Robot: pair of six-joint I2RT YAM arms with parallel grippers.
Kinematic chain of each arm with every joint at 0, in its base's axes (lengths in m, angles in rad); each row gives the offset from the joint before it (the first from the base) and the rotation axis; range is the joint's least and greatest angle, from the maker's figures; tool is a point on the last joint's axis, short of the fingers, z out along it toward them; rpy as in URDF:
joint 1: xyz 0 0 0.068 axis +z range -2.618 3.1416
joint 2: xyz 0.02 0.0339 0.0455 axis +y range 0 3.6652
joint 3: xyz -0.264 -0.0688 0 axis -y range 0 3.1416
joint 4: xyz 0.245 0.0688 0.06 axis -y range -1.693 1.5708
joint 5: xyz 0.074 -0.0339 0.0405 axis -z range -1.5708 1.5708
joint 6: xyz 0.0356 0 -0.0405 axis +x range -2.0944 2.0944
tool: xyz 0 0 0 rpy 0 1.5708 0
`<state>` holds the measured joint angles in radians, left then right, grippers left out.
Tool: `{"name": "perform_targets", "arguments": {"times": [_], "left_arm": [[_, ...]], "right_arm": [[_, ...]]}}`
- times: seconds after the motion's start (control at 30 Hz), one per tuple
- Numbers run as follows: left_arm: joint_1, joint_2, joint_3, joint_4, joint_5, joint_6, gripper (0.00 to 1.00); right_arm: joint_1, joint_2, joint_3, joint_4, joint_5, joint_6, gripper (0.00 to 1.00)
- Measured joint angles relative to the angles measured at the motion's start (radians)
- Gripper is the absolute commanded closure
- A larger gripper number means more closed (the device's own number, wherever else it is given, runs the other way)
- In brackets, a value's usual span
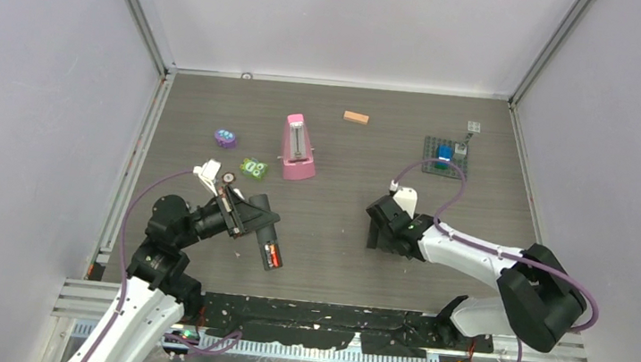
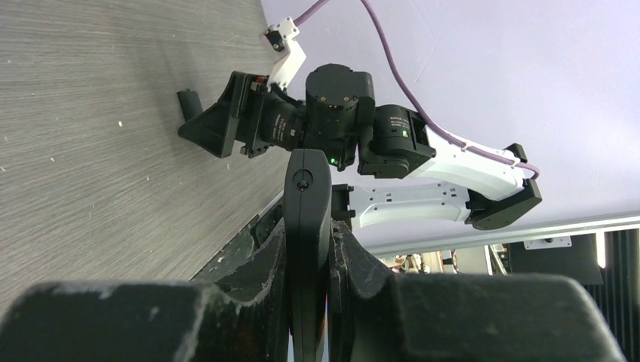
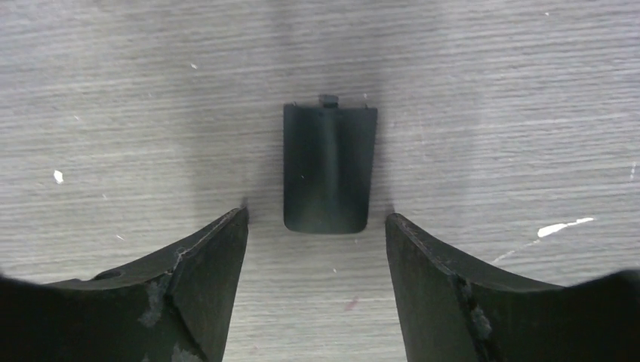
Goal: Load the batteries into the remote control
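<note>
My left gripper (image 1: 263, 234) is shut on a black remote control (image 1: 269, 249) and holds it above the table. Its open back faces up and shows red and orange batteries (image 1: 272, 254) seated in the compartment. In the left wrist view the remote (image 2: 309, 219) stands edge-on, pinched between the fingers (image 2: 264, 279). My right gripper (image 1: 376, 234) is open and low over the table. In the right wrist view the black battery cover (image 3: 329, 167) lies flat on the table just beyond the open gripper (image 3: 317, 220), apart from both fingertips.
A pink wedge-shaped object (image 1: 300, 147) stands at mid-back. A purple toy (image 1: 225, 139) and a green toy (image 1: 253, 168) lie to its left. An orange-tan block (image 1: 356, 117) lies behind. A grey baseplate (image 1: 431, 161) with a blue brick (image 1: 445, 151) is at the back right.
</note>
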<state>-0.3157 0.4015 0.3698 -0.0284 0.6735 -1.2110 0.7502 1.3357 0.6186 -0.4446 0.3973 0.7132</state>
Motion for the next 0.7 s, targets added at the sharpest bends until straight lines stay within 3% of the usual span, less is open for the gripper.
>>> {"name": "perform_targets", "arguments": {"times": [0.33,0.5,0.7], "left_arm": [[0.0,0.0,-0.006,-0.018,-0.002,0.0,1.0],[0.0,-0.001,-0.006,-0.029,-0.004,0.0,1.0],[0.0,-0.001,-0.029,0.002,-0.01,0.007,1.0]], "right_arm": [[-0.056,0.061,0.029,0.071,-0.001,-0.002,0.51],[-0.078,0.063,0.029,0.08,-0.003,-0.007,0.72],[-0.08,0.044,0.027,0.08,-0.044,-0.055,0.77]]}}
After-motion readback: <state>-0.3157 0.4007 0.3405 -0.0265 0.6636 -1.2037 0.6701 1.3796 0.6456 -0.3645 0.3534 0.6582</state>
